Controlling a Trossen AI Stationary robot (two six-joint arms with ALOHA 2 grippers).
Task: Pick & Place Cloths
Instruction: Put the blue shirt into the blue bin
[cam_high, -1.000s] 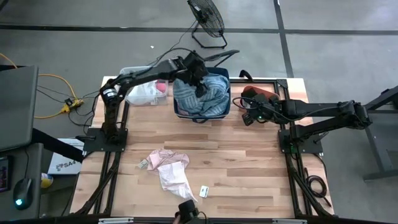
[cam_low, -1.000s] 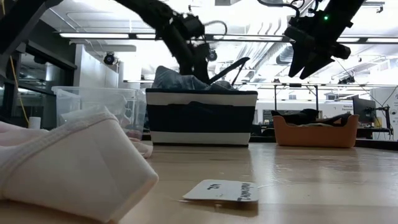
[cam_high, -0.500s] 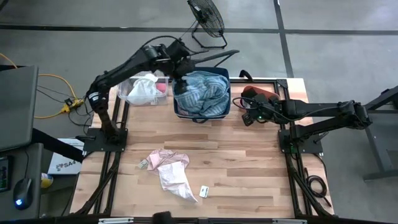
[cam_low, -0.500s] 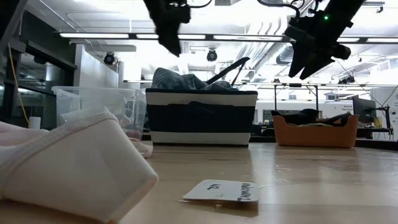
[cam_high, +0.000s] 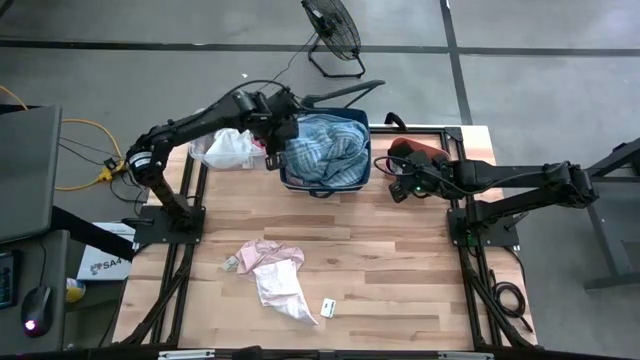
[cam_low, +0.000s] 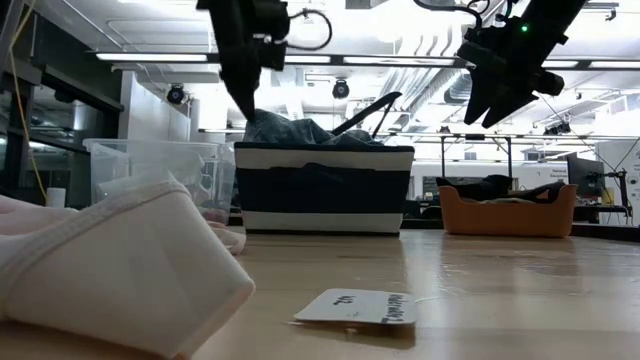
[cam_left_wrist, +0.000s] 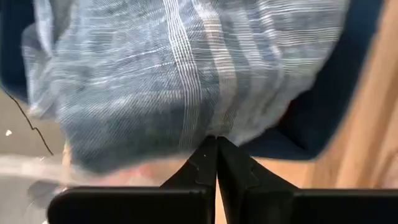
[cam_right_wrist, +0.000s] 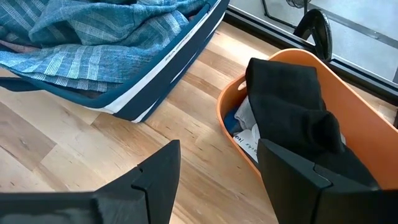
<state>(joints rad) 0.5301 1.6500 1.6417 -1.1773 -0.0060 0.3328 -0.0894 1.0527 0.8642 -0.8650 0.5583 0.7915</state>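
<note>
- My left gripper (cam_high: 271, 152) sits in the upper middle of the high view, just at the left edge of the navy basket (cam_high: 297, 182), its two fingers pressed together with nothing between them
- The teal-blue plaid cloth (cam_high: 325, 148) lies heaped inside that basket, filling it to the rim; I count this one as placed
- My right gripper (cam_high: 397, 187) hovers right of the basket, near the orange bin (cam_high: 420, 152), fingers spread apart and holding nothing
- In my right wrist view the orange bin (cam_right_wrist: 354, 124) carries a dark cloth (cam_right_wrist: 292, 118) and something white beneath it
- The clear tub (cam_high: 205, 158) in the upper left holds a white bundle (cam_high: 230, 148) with a bit of pink beside it
- Still loose on the wood: the mauve-pink cloth (cam_high: 262, 255) and a white cloth (cam_high: 282, 292) touching it, in the lower middle, with the small paper tag (cam_high: 328, 306) just beside them
- My judgement: part of the sorting is done, and those two loose pieces are what remains
</note>
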